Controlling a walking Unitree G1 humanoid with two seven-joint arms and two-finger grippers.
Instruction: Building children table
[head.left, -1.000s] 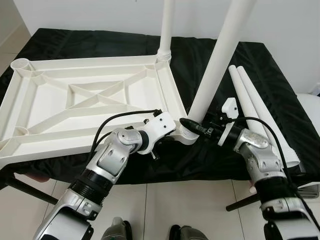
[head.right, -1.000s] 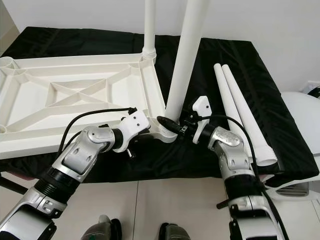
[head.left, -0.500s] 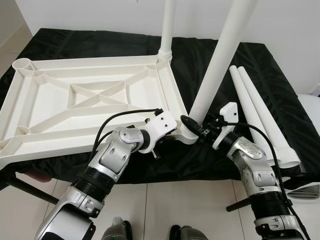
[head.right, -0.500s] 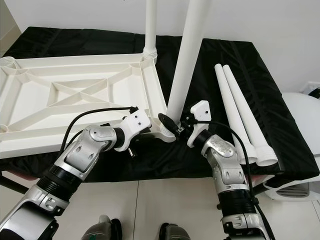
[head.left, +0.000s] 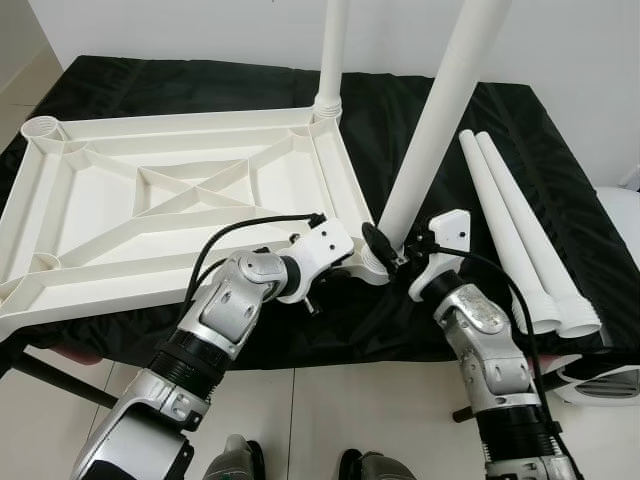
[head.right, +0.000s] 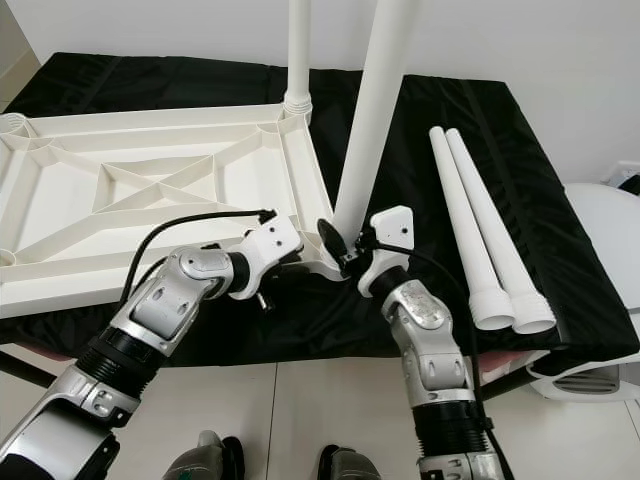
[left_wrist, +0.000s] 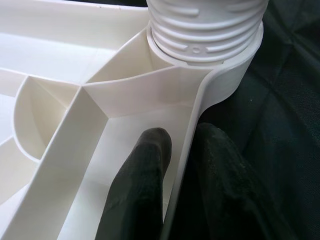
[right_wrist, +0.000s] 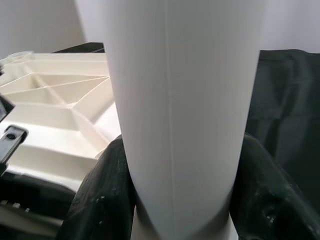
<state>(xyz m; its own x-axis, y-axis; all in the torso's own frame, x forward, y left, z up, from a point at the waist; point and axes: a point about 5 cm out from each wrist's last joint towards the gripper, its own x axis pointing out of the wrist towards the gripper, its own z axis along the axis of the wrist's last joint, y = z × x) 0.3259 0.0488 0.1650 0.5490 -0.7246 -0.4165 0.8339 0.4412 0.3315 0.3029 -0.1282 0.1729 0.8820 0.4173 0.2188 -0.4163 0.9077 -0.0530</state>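
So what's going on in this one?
The robot is putting legs on an upside-down white tabletop. Its left gripper pinches the rim beside the near corner socket, while its right gripper clasps the leg standing in that socket. Another leg stands at the far corner; two spare legs lie on the black cloth.

Tabletop smooth white plastic, slight sheen, legs the same, cloth black, creased, faintly shiny, arms brushed silver metal, fingers matt black
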